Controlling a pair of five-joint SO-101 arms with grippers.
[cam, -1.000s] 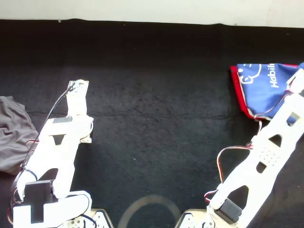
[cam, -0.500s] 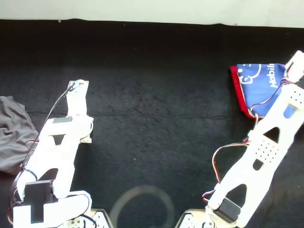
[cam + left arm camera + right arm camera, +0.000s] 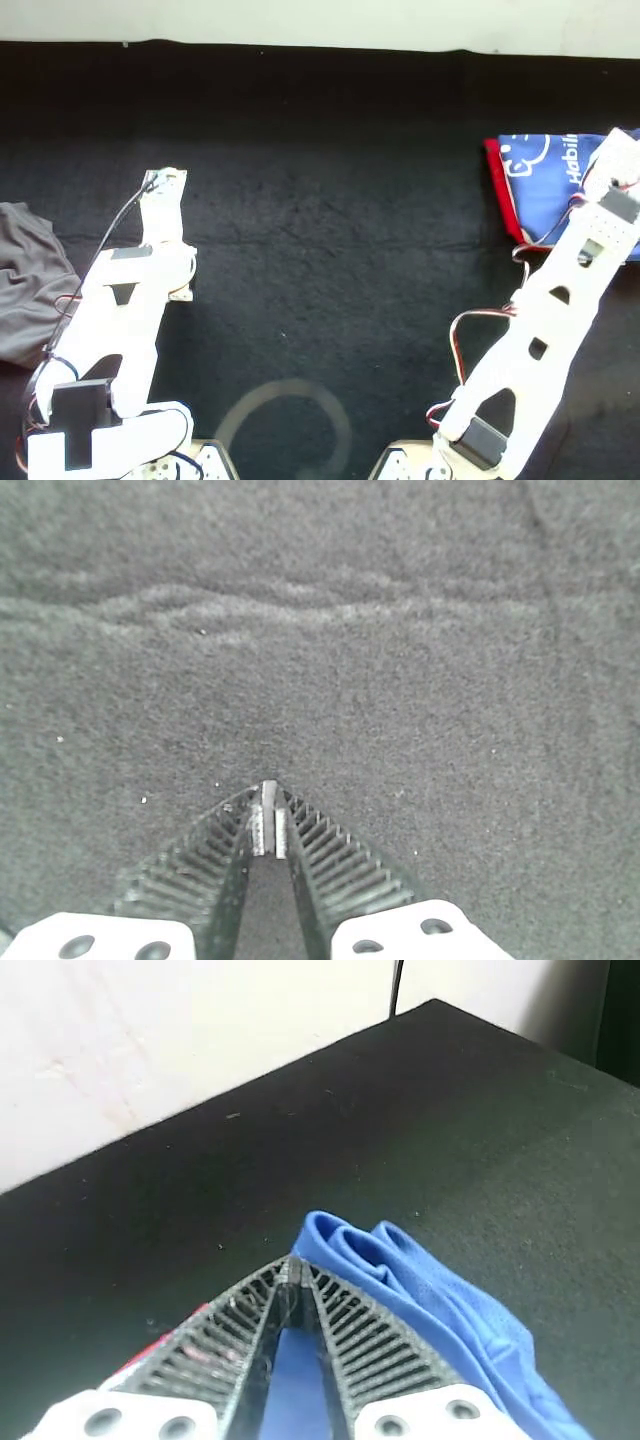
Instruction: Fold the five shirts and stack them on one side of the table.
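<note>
The folded blue shirt point(image 3: 540, 185) lies at the high view's right edge, under the right gripper point(image 3: 295, 1265), whose jaws are closed. If they pinch a fold, which is unclear, rising could drag it open. The left gripper point(image 3: 266, 802) has its jaws closed on nothing.

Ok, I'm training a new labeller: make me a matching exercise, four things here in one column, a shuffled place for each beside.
1. crumpled grey shirt
2. blue shirt with red trim
3. left gripper
4. right gripper

A. above the blue shirt
B. left edge of the black table
C. above bare table
D. right side of the table

Pairs: 1-B, 2-D, 3-C, 4-A
</note>
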